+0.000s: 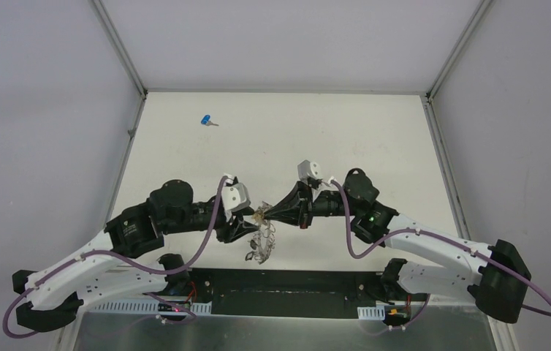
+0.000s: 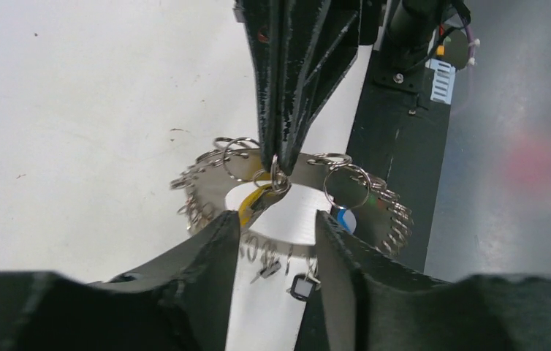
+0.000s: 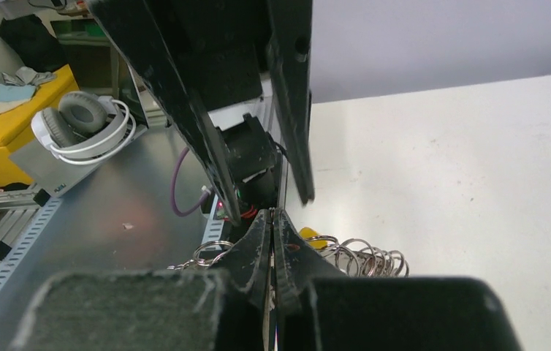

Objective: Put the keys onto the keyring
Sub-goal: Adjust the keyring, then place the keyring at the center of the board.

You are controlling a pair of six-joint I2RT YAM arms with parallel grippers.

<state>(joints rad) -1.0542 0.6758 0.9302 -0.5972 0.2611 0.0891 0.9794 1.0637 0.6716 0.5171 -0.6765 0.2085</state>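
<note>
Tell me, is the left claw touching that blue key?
Apart. The top view shows the blue key lying alone far up the table, with bare surface between it and the left gripper.

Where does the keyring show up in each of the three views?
Top external: keyring sits low centre of the picture.
Left wrist: dead centre, seen almost whole.
Right wrist: bottom centre, only part of it showing.
Shared landmark: the shut right pincer, its tips meeting the keyring in every view.
</note>
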